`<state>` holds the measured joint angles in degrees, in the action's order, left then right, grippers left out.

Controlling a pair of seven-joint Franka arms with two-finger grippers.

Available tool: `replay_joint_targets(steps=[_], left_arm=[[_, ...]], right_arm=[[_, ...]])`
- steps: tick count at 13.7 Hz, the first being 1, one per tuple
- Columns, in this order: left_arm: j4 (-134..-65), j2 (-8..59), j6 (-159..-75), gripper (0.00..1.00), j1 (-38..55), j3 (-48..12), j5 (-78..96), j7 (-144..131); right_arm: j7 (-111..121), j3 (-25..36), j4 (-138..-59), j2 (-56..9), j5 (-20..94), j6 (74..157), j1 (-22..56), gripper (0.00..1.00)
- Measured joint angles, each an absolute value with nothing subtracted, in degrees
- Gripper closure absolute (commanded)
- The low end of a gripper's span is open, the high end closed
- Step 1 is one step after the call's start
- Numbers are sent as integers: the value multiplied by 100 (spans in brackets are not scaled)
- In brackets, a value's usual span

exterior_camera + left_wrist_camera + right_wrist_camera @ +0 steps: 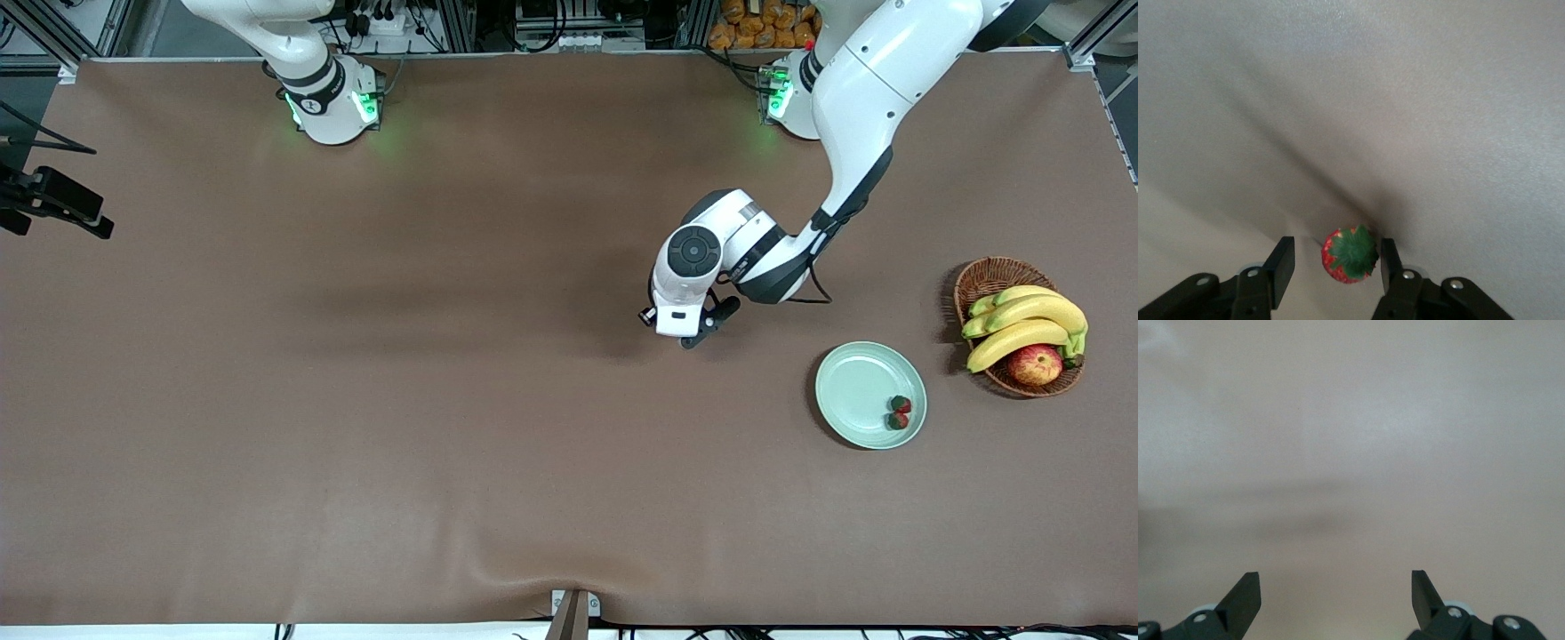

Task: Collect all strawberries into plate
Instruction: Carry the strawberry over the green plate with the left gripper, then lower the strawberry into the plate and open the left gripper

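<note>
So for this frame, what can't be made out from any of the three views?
- Front view: the third strawberry is hidden under the left gripper; only two strawberries show on the plate.
- Left wrist view: one finger looks against the berry, the other stands clear; a firm grip cannot be judged.
- Front view: the right gripper is cut off by the left edge; its wrist view shows only tablecloth.

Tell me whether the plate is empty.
Not empty: two strawberries lie in the plate, near its rim toward the basket.
</note>
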<state>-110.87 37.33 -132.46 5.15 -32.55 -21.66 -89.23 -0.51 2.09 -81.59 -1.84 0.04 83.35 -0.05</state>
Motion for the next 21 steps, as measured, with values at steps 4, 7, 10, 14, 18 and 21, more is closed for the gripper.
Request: replay_joint_targets(steps=[4,7,10,14,18,21], left_arm=[[-11071,3761,-13273,100,491,-3248,-2169,-8923],[-10995,3757,-13275,100,401,-3240,-2183,-8920],[-10715,3669,-13227,100,108,-3237,-2184,-8913],[-10156,3479,-12376,100,-460,-3232,-2185,-8154],[-10052,3423,-12221,100,-1415,-3227,-2185,-6527],[-10064,3438,-12208,100,-1704,-3207,-2187,-5676]], right_arm=[[-8,103,-8157,-184,-23,8343,-81,0],[15,83,-8158,-185,-24,8343,-81,0],[15,72,-8158,-185,-24,8345,-81,0],[17,64,-8161,-188,-25,8348,-81,0],[18,61,-8163,-192,-27,8348,-82,0],[19,61,-8165,-193,-29,8348,-82,0]])
